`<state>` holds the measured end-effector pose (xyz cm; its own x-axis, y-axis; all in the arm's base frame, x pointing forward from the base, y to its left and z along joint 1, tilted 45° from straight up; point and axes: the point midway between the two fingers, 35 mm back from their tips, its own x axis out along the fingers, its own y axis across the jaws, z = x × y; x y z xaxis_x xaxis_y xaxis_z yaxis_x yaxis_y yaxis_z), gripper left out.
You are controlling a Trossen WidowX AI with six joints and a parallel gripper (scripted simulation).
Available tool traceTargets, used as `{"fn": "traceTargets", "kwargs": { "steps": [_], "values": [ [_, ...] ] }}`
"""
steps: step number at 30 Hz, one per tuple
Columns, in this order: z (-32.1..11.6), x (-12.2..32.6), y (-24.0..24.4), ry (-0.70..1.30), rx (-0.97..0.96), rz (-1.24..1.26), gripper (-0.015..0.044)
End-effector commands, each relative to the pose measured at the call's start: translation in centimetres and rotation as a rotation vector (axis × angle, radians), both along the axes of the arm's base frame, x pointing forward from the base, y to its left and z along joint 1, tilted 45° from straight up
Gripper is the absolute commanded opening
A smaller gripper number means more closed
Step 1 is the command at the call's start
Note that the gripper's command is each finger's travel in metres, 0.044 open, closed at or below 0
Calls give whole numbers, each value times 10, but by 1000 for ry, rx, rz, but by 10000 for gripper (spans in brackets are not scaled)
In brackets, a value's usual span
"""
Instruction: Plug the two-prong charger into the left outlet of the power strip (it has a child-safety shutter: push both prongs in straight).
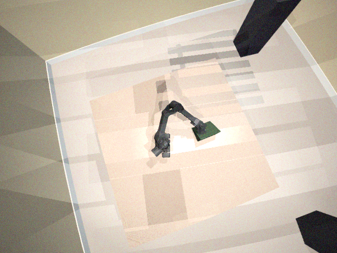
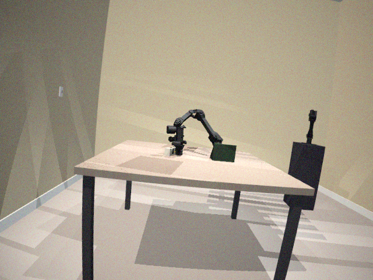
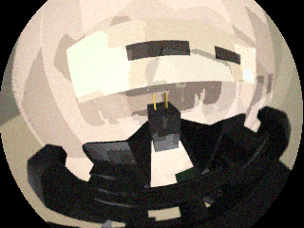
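Note:
My gripper (image 2: 179, 153) (image 3: 160, 122) is shut on the black charger (image 3: 163, 124) and points down, low over the table. The charger's two gold prongs (image 3: 165, 100) point away from the fingers, towards the pale power strip (image 3: 95, 71) (image 2: 168, 151). In the wrist view the strip shows two dark outlets. The left outlet (image 3: 158, 49) lies roughly in line with the prongs, with a visible gap between it and their tips. The right outlet (image 3: 227, 54) is further right. In the top view I cannot make out charger or strip.
A dark green block (image 1: 210, 131) (image 2: 224, 152) stands at the arm's base, on the wooden table (image 1: 217, 176) (image 2: 196, 174). A black pedestal (image 2: 306, 168) with a dark upright fixture stands beyond the table's right edge. Striped shadows cross the table and floor.

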<state>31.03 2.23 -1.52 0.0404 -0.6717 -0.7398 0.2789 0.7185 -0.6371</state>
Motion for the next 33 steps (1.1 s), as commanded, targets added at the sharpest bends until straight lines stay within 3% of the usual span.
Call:
{"fn": "traceTargets", "kwargs": {
  "steps": [1,33],
  "values": [
    [1,2,0,-3,-4,5,0],
    [2,4,0,-3,-4,5,0]
  ]
}}
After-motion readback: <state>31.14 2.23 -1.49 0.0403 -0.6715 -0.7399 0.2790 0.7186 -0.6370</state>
